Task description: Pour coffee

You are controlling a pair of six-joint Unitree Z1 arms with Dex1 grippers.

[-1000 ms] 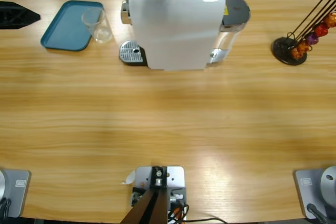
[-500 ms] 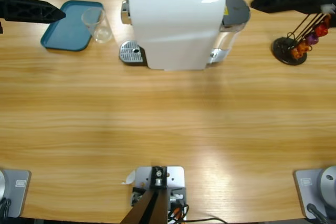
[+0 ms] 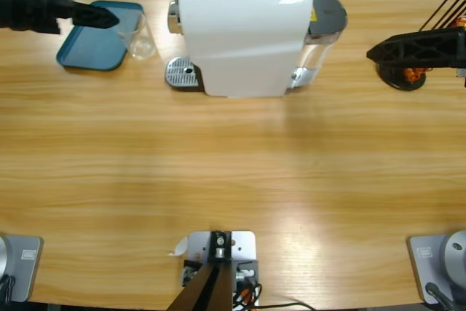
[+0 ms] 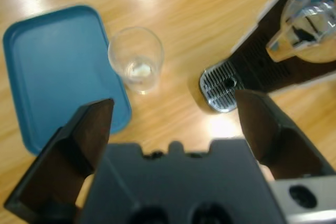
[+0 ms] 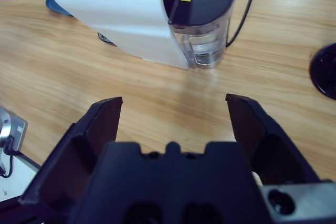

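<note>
A clear drinking glass (image 3: 136, 34) stands upright on the table between the teal tray (image 3: 87, 49) and the white coffee machine (image 3: 240, 34). It looks empty; coffee is out of view. My left gripper (image 3: 103, 17) hovers over the tray just left of the glass, open. The left wrist view looks down on the glass (image 4: 136, 59), the tray (image 4: 52, 72), the machine's drip grate (image 4: 220, 85) and its spout (image 4: 302, 22). At the right, my right gripper (image 3: 382, 52) is open and points left at the machine's water tank (image 5: 205, 40).
A black capsule stand (image 3: 404, 71) with several coloured capsules sits at the far right, partly under the right gripper. The machine's dark cable (image 5: 244, 9) trails off behind the tank. Bare wooden table (image 3: 233, 180) fills the front half.
The left gripper has slid right from the table's edge to over the tray, close to the glass. The right gripper has left the machine's top, swinging right and down to the capsule stand.
</note>
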